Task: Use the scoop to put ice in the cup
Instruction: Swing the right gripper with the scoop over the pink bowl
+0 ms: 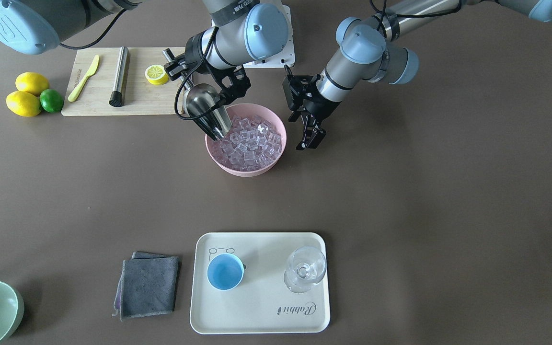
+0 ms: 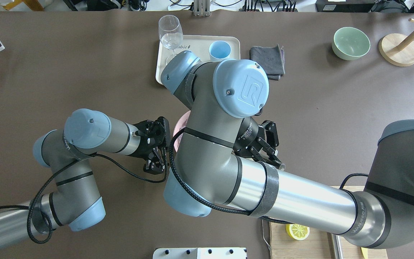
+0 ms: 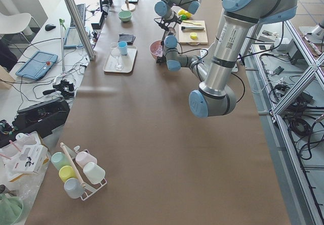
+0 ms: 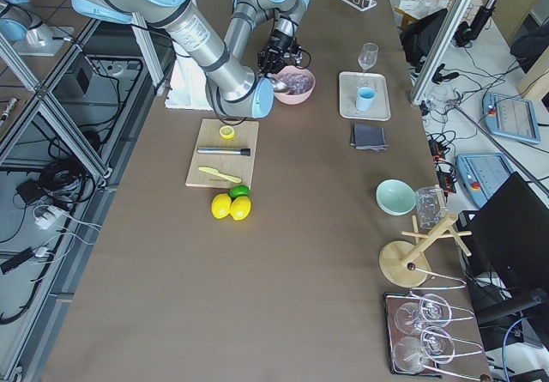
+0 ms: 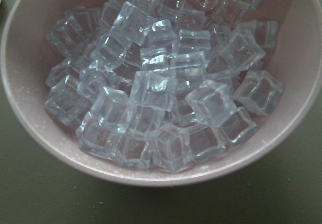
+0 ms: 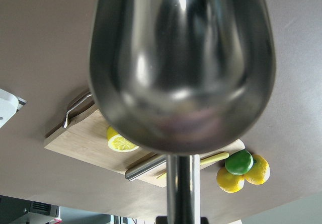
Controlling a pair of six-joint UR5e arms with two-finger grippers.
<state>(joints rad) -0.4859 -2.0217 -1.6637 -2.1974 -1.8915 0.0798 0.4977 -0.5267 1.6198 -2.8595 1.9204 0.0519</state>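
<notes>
Steel fills my right jaws: my right gripper (image 1: 176, 66) is clenched on the long handle of the scoop (image 1: 200, 101), which tilts down so the mouth of its trough dips into the ice (image 1: 253, 142) at the rim of the pink bowl (image 1: 252, 171) nearest the cutting board (image 1: 146, 103). My left gripper (image 1: 307, 129) hangs just beside the bowl's opposite side, jaws released and spread, grasping nothing, and its wrist camera looks down on the heaped cubes. Well apart from the bowl, across the brown tabletop (image 1: 400, 215), the cup (image 1: 225, 271) stands upright on a cream tray (image 1: 257, 311) beside a clear stemmed glass (image 1: 305, 268). A folded grey cloth (image 1: 147, 286) lies just beside the tray. On the cutting board rest a lemon half (image 1: 156, 74), a yellow-green knife (image 1: 84, 77) and a metal cylinder (image 1: 120, 75).
</notes>
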